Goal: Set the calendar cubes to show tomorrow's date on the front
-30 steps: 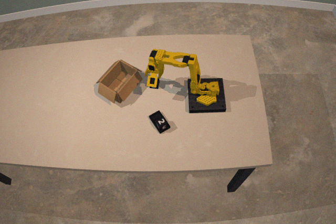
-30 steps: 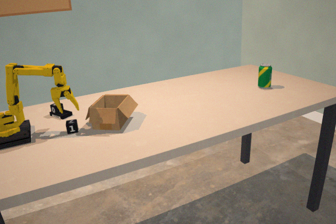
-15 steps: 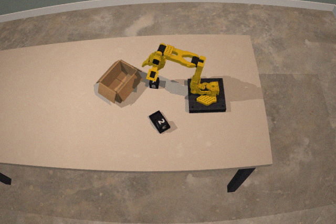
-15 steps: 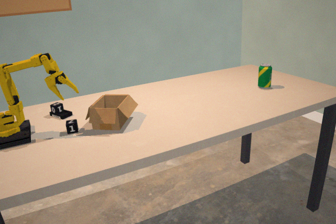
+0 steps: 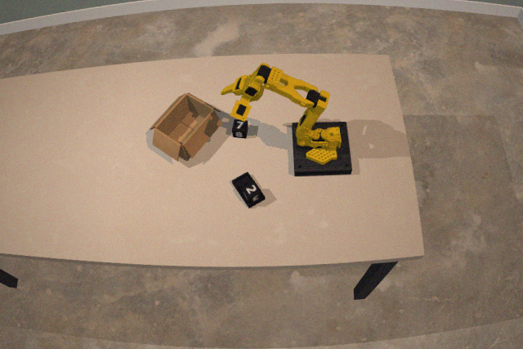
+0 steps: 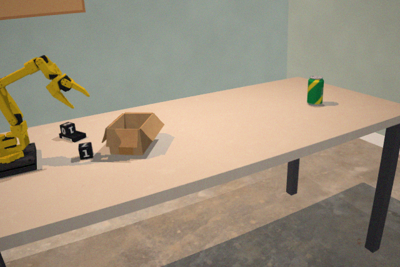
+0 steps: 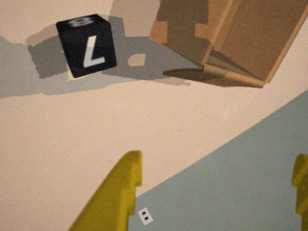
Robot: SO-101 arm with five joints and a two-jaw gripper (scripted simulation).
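Note:
My gripper (image 5: 230, 105) (image 6: 80, 101) (image 7: 218, 155) is open and empty, raised above the table beyond the loose cube. The loose black cube (image 5: 239, 128) (image 6: 85, 151) (image 7: 87, 45) stands on the table between the robot base and the box, with a 7 on top; side faces show an 8 and a 1. The black tray (image 5: 240, 180) (image 6: 79, 136) holds the other cube (image 5: 252, 190) (image 6: 67, 129) at one end; its other end is empty. That cube has a 2 on top, a 0 above the tray's pale lettering, and an upside-down 1 on another side. The lettering is too small to read.
An open cardboard box (image 5: 203, 136) (image 6: 124, 141) (image 7: 284, 34) stands just beyond the loose cube, with its flaps spread outward. A green and yellow can (image 6: 315, 90) stands far off on the table. The robot's black base plate (image 5: 323, 167) is near the table's end.

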